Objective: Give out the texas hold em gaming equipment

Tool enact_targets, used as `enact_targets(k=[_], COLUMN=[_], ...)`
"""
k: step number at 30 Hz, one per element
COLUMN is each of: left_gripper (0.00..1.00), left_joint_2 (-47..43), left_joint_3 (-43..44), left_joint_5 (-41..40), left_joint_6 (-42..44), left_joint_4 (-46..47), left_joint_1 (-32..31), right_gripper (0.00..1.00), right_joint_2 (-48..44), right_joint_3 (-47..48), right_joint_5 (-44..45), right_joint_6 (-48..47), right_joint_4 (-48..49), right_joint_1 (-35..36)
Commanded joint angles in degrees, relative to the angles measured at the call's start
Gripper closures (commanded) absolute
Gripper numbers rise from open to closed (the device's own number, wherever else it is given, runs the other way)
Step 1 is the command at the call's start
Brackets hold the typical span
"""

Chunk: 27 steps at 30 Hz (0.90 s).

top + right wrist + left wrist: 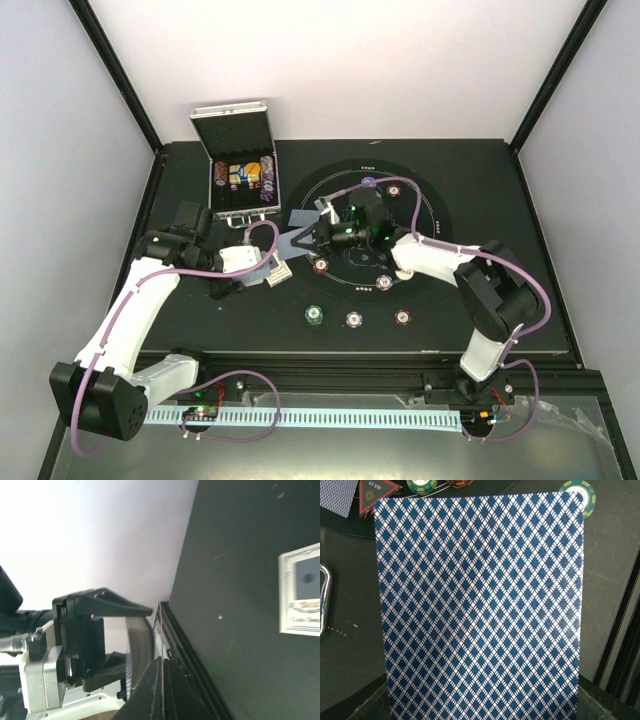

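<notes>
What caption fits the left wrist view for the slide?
Blue-backed card fills the frame; red triangle token and a green chip beyond.

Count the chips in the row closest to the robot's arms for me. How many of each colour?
green chip: 1
white chip: 1
red chip: 1
Total: 3

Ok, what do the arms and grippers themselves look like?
Both the left arm and right arm have white shells, black joints and bases, purple cable looping along each, green lights near the wrists. The left gripper and right gripper have black angular fingers.
</notes>
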Motion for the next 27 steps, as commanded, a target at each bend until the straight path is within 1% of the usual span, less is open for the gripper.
enact_targets(k=[1, 5, 8, 10, 13, 16, 17, 18, 19, 21, 27], left_gripper=[0.98, 0.98, 0.99, 0.99, 0.99, 0.98, 0.99, 0.98, 0.98, 0.98, 0.98], left_joint_2=[-0.8, -0.8, -0.7, -0.7, -0.6, -0.3, -0.2, -0.1, 0.0, 0.3, 0.5], left_joint_3=[2.0, 2.0, 2.1, 2.0, 2.1, 1.9, 1.9, 2.0, 2.0, 2.0, 2.1], left_joint_5=[1.0, 1.0, 1.0, 1.1, 1.1, 1.1, 1.1, 1.1, 1.0, 0.9, -0.1], left_joint_6=[0.2, 0.3, 0.2, 0.3, 0.2, 0.0, -0.1, -0.3, -0.5, -0.6, -0.7], left_joint_4=[-0.3, -0.2, -0.3, -0.3, -0.3, -0.1, 0.0, -0.1, 0.0, 0.1, -0.2], left_joint_1=[-0.3, -0.3, -0.4, -0.4, -0.4, -0.4, -0.4, -0.4, -0.4, -0.4, -0.4], right_gripper=[0.99, 0.99, 0.99, 0.99, 0.99, 0.99, 0.99, 0.99, 0.99, 0.99, 0.98], right_joint_2=[-1.9, 0.9, 5.6, 10.9, 19.4, 29.0, 32.3, 35.3, 37.7, 41.6, 48.7], right_joint_3=[3.0, 7.7, 14.9, 21.1, 32.5, 47.1, 53.6, 57.5, 61.0, 65.1, 70.1], right_joint_5=[-2.1, -4.0, -3.7, -2.7, 1.1, 5.9, 7.3, 8.5, 9.4, 10.7, 10.2], right_joint_6=[-5.9, -9.0, -14.2, -17.2, -21.1, -24.9, -25.9, -26.6, -26.9, -26.6, -22.2], right_joint_4=[-8.4, -13.2, -20.9, -25.4, -33.9, -44.2, -47.8, -51.0, -52.3, -52.8, -48.1], right_joint_1=[-6.3, -12.7, -17.6, -20.7, -24.7, -27.4, -28.1, -28.6, -29.2, -29.9, -30.8])
